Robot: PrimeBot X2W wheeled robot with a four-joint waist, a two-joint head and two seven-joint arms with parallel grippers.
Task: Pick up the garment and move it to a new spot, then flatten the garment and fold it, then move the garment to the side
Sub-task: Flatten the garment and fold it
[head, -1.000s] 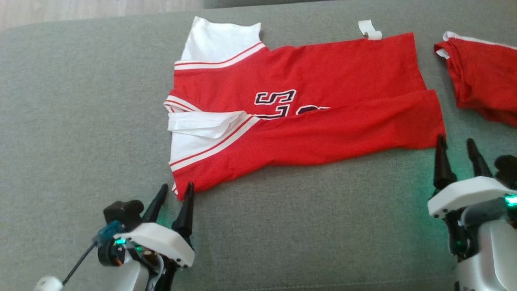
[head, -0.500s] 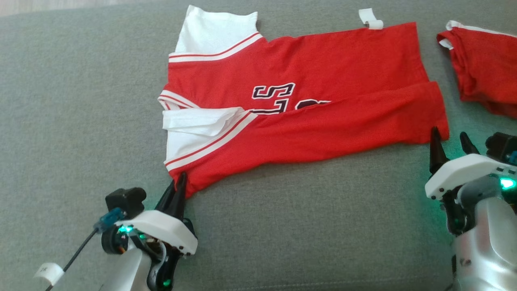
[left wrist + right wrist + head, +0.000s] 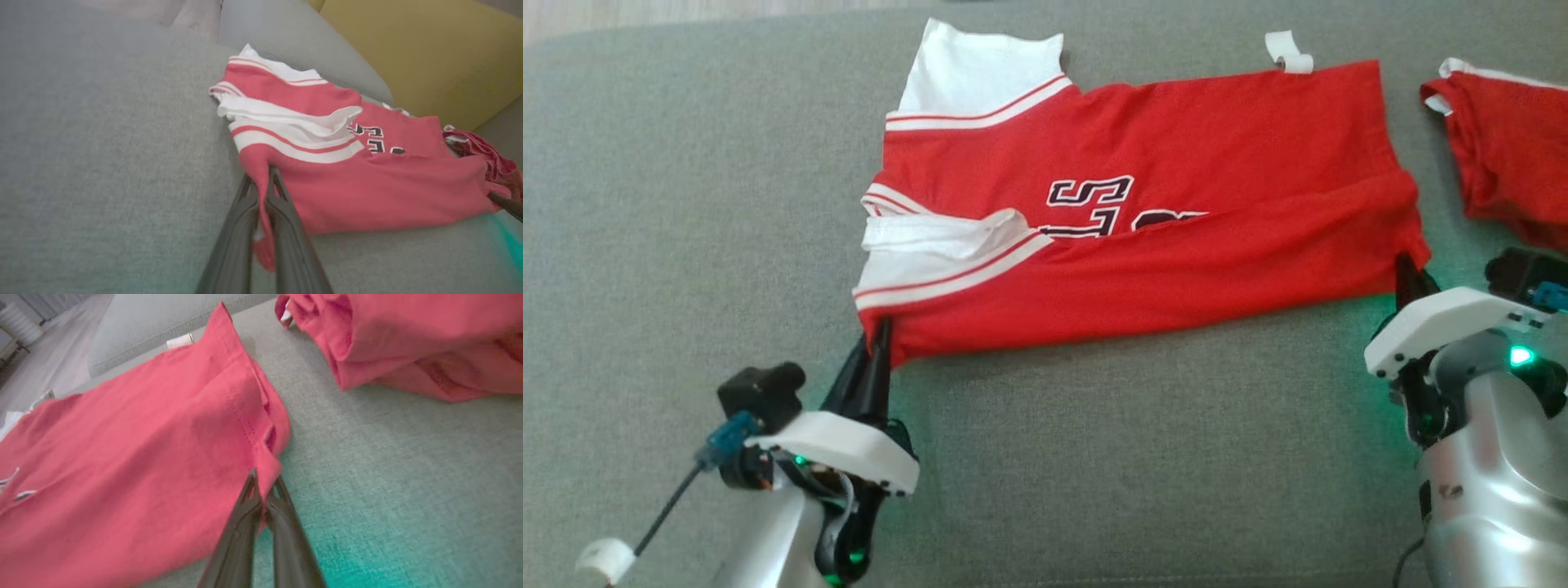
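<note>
Well, your grey cushion [image 3: 686, 204] carried the red shirt [image 3: 1176, 139] spread across its middle, its near edge already folded over the lettering, so you looked partway through folding. Your left gripper [image 3: 876, 347] was pinched on the shirt's near left corner and your right gripper [image 3: 1409, 273] on its near right corner; more folding and the move aside remained.

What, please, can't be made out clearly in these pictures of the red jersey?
1. Print on the jersey: head view, lower half hidden under the jersey's own fold.
2. Second red garment: head view, cut off by the right edge.
3. White tag: head view, too small to read.
</note>
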